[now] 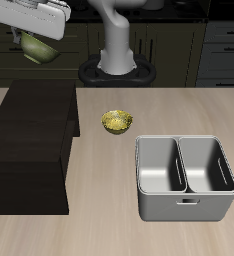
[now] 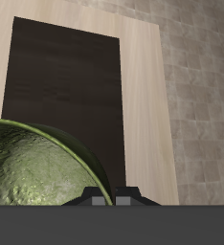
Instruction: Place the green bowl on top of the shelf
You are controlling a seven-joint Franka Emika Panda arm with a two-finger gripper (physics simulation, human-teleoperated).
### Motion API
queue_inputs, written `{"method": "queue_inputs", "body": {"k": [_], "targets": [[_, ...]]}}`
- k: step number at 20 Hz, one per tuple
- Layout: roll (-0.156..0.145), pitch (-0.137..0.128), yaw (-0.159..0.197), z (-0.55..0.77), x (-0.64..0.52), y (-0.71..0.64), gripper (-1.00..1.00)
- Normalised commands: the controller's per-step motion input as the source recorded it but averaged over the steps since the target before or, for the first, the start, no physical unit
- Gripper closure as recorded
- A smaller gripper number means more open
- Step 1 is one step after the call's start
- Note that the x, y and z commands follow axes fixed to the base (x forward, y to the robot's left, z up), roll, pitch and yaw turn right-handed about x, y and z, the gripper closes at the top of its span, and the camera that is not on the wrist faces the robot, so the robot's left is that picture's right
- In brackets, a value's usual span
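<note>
My gripper (image 1: 41, 38) is shut on the green bowl (image 1: 36, 47) and holds it high in the air above the back end of the shelf (image 1: 31, 135). The bowl hangs tilted under the fingers. In the wrist view the bowl's mottled olive-green inside (image 2: 33, 172) fills the near part of the frame, and the shelf's dark flat top (image 2: 61, 86) lies well below it. The bowl does not touch the shelf.
A yellow-gold bowl (image 1: 116, 122) sits on the table beside the shelf. A grey two-compartment metal bin (image 1: 185, 176) stands nearer the table's front edge. The robot's base (image 1: 117, 66) stands at the table's back.
</note>
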Motion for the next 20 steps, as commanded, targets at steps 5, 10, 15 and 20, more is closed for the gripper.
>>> {"method": "queue_inputs", "body": {"k": [5, 10, 15, 20], "targets": [[-0.013, 0.004, 0.012, -0.01, 0.09, -0.02, 1.00], [0.022, 0.006, 0.016, -0.14, 0.01, 0.10, 1.00], [0.016, 0.022, 0.016, -0.23, 0.01, 0.12, 1.00], [0.005, 0.038, -0.027, -0.33, 0.05, 0.03, 1.00]]}}
